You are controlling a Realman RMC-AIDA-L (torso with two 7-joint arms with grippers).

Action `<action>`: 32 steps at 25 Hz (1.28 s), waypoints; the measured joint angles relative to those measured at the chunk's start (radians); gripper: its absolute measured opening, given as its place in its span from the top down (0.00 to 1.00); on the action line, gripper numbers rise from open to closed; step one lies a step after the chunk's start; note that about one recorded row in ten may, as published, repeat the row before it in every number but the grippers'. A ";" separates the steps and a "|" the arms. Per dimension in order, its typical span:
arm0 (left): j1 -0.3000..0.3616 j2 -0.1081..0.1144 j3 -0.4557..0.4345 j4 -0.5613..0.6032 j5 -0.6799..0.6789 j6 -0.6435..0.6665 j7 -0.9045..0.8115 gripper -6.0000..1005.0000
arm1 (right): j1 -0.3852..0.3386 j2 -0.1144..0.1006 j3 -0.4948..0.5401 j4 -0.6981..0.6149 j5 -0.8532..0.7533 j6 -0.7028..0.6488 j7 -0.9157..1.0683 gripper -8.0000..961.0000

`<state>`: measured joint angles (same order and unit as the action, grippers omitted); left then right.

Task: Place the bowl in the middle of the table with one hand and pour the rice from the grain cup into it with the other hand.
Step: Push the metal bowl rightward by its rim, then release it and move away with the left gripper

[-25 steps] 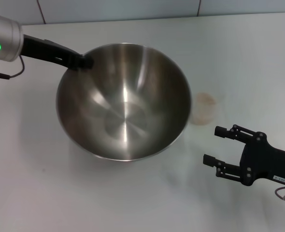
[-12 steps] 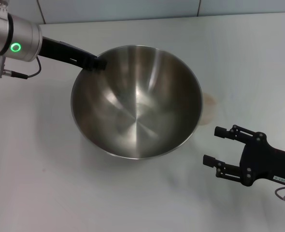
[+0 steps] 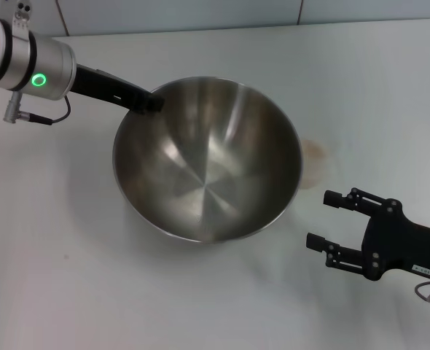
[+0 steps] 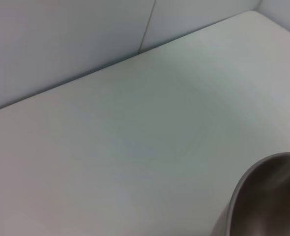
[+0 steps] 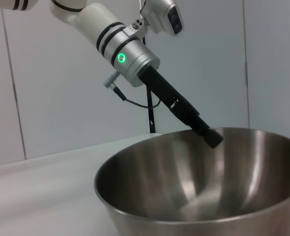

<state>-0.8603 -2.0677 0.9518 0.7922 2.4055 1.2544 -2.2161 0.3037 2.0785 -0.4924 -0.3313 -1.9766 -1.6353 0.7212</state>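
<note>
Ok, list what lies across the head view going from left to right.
Left gripper clamped on the rim → bowl → grain cup, partly hidden behind the bowl's edge → right gripper, open over the table.

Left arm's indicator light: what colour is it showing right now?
Green, a glowing ring on the left arm's silver wrist segment, clearest in the head view.
</note>
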 joint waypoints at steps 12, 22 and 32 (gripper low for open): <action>-0.013 0.001 0.012 -0.063 0.009 -0.052 0.006 0.95 | 0.000 0.000 0.000 0.000 -0.001 0.000 -0.002 0.21; -0.013 0.001 0.012 -0.064 0.010 -0.053 0.007 0.95 | 0.000 0.000 0.000 0.000 -0.005 -0.002 -0.002 0.21; -0.004 0.002 0.009 -0.059 0.008 -0.065 -0.003 0.80 | -0.002 0.000 0.005 0.000 -0.005 -0.009 -0.002 0.21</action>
<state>-0.8646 -2.0661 0.9605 0.7330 2.4134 1.1892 -2.2196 0.3022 2.0785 -0.4878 -0.3313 -1.9819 -1.6448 0.7194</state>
